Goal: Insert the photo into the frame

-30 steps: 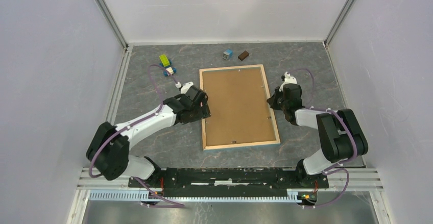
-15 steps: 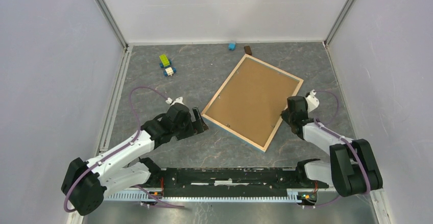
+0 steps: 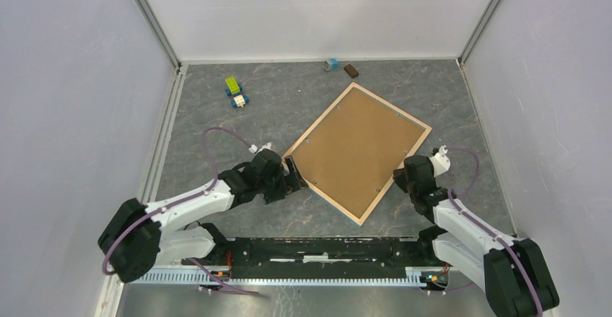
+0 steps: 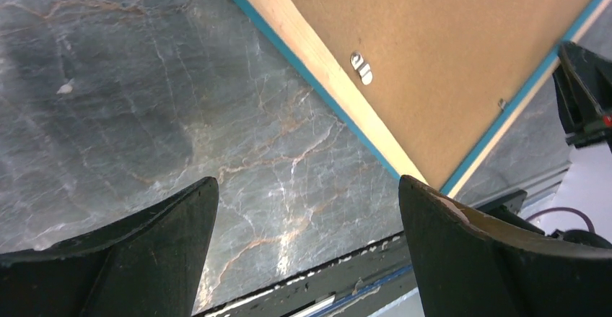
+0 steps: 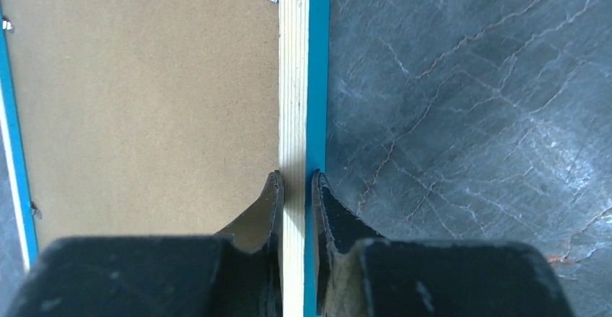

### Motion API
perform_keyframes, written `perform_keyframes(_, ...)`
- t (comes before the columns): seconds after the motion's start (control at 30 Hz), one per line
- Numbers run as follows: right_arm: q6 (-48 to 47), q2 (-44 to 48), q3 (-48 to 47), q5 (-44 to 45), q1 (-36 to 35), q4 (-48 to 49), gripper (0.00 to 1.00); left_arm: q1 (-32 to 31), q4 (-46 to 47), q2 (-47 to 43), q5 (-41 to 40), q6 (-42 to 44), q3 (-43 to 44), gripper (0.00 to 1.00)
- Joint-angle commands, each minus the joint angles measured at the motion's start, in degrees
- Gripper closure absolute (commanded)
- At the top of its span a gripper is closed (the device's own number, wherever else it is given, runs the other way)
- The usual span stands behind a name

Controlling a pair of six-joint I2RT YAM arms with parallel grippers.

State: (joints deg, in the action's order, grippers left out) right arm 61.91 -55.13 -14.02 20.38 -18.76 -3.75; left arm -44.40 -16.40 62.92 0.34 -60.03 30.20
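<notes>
The large thin picture frame [image 5: 294, 79], light wood on its back and bright blue at the edge, lies face down and turned diagonally on the grey marbled table [image 3: 289, 100], between the two grippers. The right gripper [image 5: 297, 187] is almost closed and pinches the side rail of the frame, one finger on the wood side and one on the blue side. The left gripper [image 4: 308, 187] is opened wide and holds nothing. A corner of the frame is just ahead of it, near one fingertip. The plain brown backing board [image 5: 144, 100] fills the frame, and the photo does not show in any view.

The frame looks light and stiff, but its rail is narrow and smooth, so a pinch at one edge probably lets it swing. The middle of a long rail seems a safer place to hold. The table is flat and hard, probably slippery. White walls [image 3: 310, 14] close the place on three sides, and small toy blocks [image 3: 234, 93] lie far ahead of the left gripper.
</notes>
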Motion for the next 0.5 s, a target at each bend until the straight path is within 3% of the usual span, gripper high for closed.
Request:
perform_keyframes(0.0, 0.3, 2.6, 4.2, -7.2, -1.0, -2.6, 0.81, -0.7, 4.6, 8.0, 0.5, -3.3, 5.3, 0.0)
perform_keyframes(0.27, -18.5, 9.1, 8.3, -18.5, -1.5, 9.8, 0.43, -0.9, 2.2, 14.7, -6.7, -5.9, 7.4, 0.05)
perform_keyframes(0.47, -34.7, 13.4, 2.5, -10.2, -1.5, 1.0, 0.19, 0.4, -3.6, 17.7, -11.6, -0.1, 12.1, 0.06)
